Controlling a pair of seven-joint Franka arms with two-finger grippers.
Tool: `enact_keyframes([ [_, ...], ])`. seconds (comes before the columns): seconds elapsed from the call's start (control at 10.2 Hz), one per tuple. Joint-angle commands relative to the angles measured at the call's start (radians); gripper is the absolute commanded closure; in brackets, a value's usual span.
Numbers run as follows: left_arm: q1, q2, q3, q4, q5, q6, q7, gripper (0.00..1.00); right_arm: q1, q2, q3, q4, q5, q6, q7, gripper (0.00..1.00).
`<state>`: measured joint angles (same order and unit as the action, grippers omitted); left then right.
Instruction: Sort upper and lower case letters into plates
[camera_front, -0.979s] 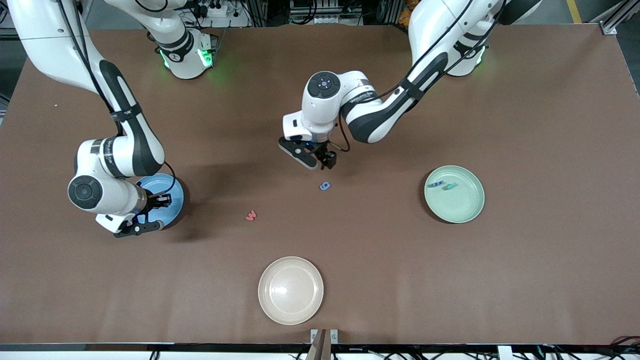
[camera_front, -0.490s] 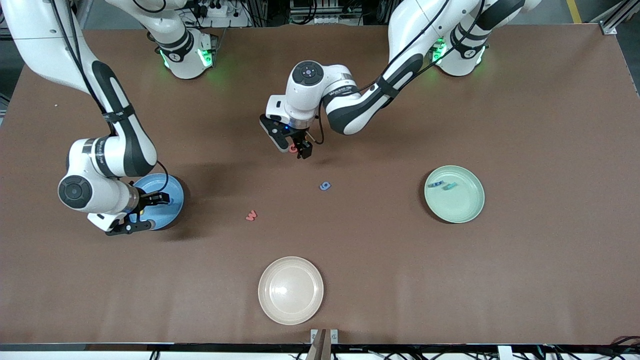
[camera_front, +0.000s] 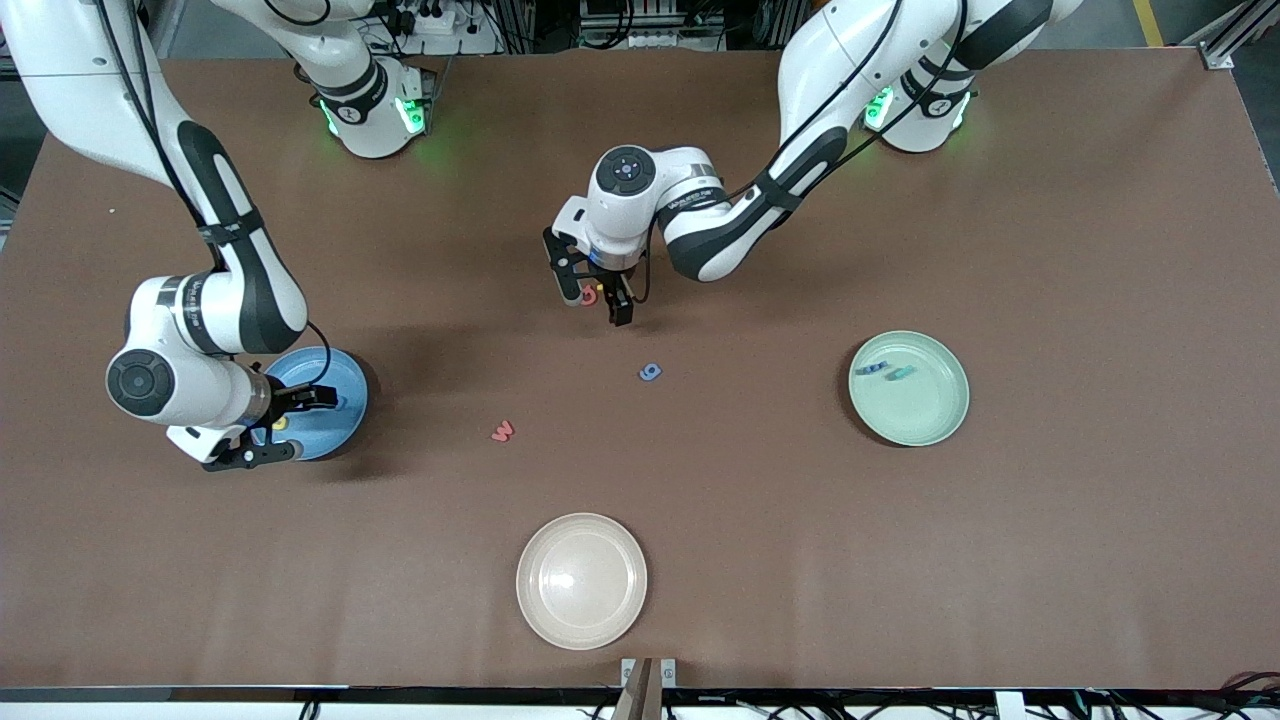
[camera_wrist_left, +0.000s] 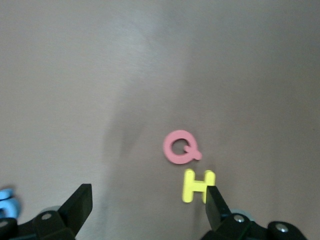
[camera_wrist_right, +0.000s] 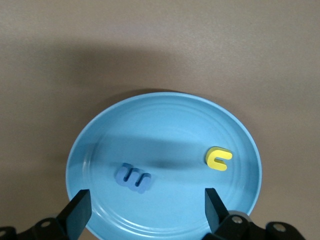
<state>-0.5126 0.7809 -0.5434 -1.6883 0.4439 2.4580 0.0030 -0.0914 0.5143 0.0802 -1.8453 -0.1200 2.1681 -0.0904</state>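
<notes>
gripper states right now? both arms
Left gripper: open, empty, over the red Q.
Right gripper: open, empty, over the light blue plate.

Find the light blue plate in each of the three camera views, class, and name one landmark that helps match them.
Front view: the light blue plate sits toward the right arm's end of the table, partly covered by the right gripper.
Left wrist view: not in it.
Right wrist view: the plate fills the middle, below the open fingers.
Shared landmark: the yellow letter lying in the plate.
</notes>
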Motion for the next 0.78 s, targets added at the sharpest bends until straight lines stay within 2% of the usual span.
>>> enact_keyframes([
  [0.0, -0.044, 0.003, 0.02, -0.005, 0.024, 0.007, 0.009, 0.0, -0.024, -0.025, 0.015, -0.031, 0.006, 0.012, -0.012, 0.0],
  [0.29, -0.107, 0.008, 0.049, -0.011, 0.024, 0.003, 0.008, 0.0, -0.025, -0.022, 0.016, -0.031, 0.009, 0.012, -0.012, 0.0],
  [0.49, -0.165, 0.029, 0.117, -0.01, 0.024, 0.003, 0.008, 0.04, -0.024, -0.02, 0.016, -0.032, 0.011, 0.012, -0.012, 0.0],
  [0.69, -0.179, 0.031, 0.128, -0.01, 0.022, 0.003, 0.006, 0.11, -0.024, -0.02, 0.016, -0.032, 0.013, 0.01, -0.012, 0.0],
])
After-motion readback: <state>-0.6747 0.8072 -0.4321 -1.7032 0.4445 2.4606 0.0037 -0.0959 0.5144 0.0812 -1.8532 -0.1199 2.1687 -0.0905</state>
